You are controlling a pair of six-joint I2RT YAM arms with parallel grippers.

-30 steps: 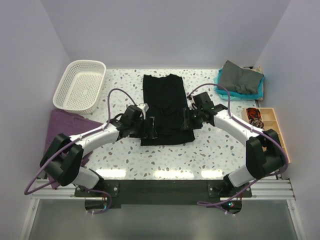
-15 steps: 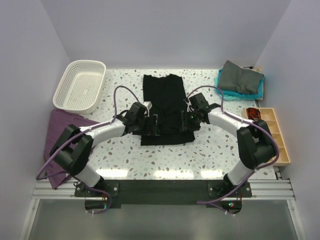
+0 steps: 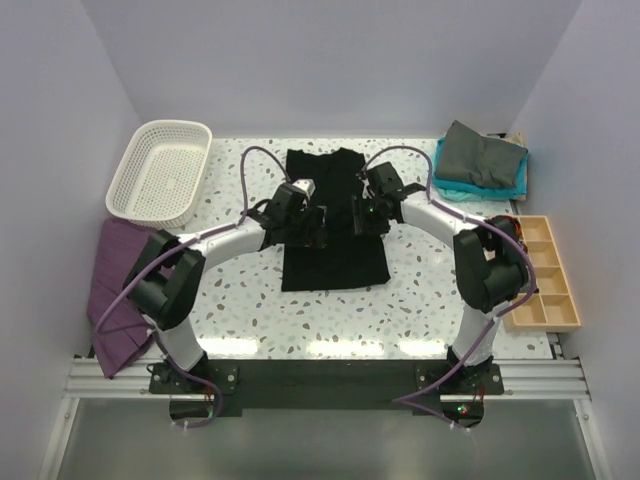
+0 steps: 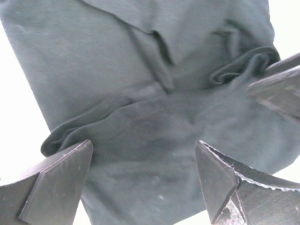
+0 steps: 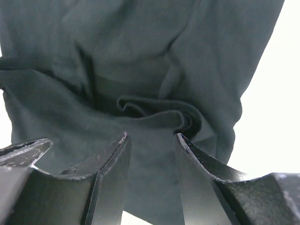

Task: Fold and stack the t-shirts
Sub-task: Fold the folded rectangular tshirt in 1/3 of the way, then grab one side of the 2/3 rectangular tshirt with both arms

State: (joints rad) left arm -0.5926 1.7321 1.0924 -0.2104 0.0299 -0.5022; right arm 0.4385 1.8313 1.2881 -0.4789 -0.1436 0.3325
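Black tee (image 3: 335, 262): soft matte knit, folded to a long narrow strip, lying lengthwise at desk (image 3: 420, 295) centre; the desk top is white speckled terrazzo. Mid-strip the cloth is rucked. The L wrist view shows a raised ridge running across w/ a stitched hem line, plus a small curled bunch by the R finger. L pincer (image 4: 144, 144): jaws wide, low over the tee's L half, ridge lying between the tips, cloth not clamped. R pincer (image 5: 152, 136): jaws at a narrow gap, approx half apart, over the tee's R half; a rolled fold sits just ahead of its tips, and cloth shows through the gap. From the top view both pincers face each other across the strip's middle, near but apart. Surroundings: white plastic lattice basket (image 3: 160, 172) at far-L corner, well apart from the tee. Purple cloth (image 3: 120, 275) drapes off the L desk edge under the L arm. Dark grey tee (image 3: 483, 152), folded, on top of teal tee (image 3: 447, 184) at far-R corner. Wooden divided tray (image 3: 548, 275) at R edge, partly hidden by the R arm's elbow. Purple cables (image 3: 245, 180) arc over both wrists.
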